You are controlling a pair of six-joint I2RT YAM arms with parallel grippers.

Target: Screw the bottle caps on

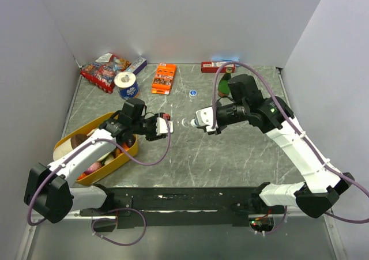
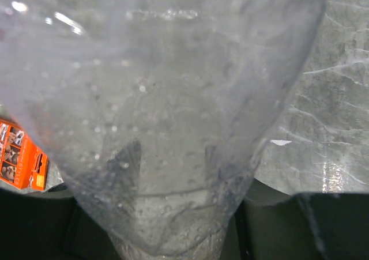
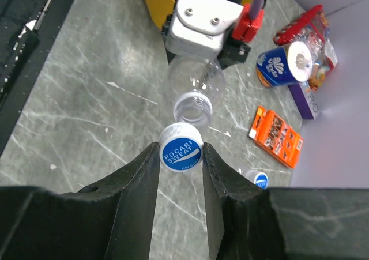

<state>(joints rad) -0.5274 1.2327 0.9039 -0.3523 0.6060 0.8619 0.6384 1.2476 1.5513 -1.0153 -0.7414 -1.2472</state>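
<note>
- The left end effector (image 1: 166,126) is clenched on a clear bottle (image 3: 195,87). It holds the bottle on its side above the middle of the counter (image 1: 230,156), with the open mouth pointing right.
- In the left wrist view the bottle's clear wall fills nearly the whole picture, and the fingers around it can be made out there.
- The right end effector (image 3: 180,154) is grasping a blue cap (image 3: 181,148), pinched between its two dark fingers. The white-lettered top of the cap faces the wrist camera.
- The cap sits right at the bottle's mouth and roughly in line with it. Whether the two touch cannot be told.
- A second blue cap (image 1: 193,92) lies alone on the counter, farther back than both end effectors.
- An orange box (image 1: 164,78) lies left of that cap at the far side. A blue-and-white roll (image 1: 127,86) stands farther left.
- A yellow tray (image 1: 130,153) with items in it sits at the near left, under the left arm.
</note>
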